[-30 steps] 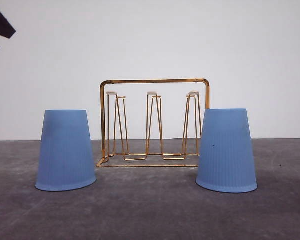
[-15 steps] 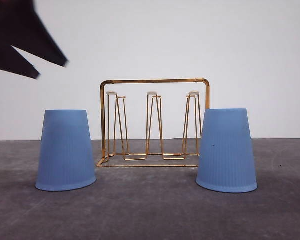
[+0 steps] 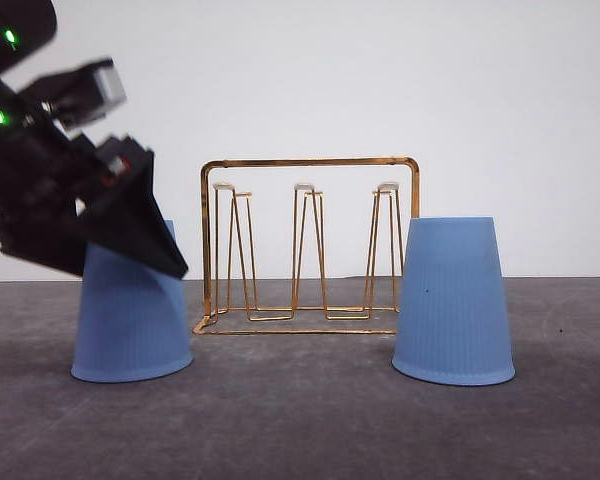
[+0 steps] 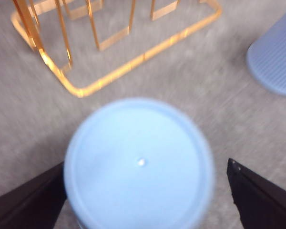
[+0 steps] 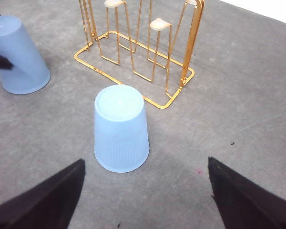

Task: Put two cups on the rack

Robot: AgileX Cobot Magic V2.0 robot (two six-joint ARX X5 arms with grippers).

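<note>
two light blue cups stand upside down on the grey table (image 3: 310, 420), the left cup (image 3: 130, 320) just off the left end of the one gold wire rack (image 3: 308, 245) and the right cup (image 3: 453, 300) just off its right end, neither on a peg. the left gripper (image 4: 143, 191) hangs spread wide over the left cup's upturned base, one finger (image 4: 26, 200) to each side, gripping nothing. the right gripper (image 5: 143, 200) is likewise splayed and empty, above the table near the right cup, apart from it.
</note>
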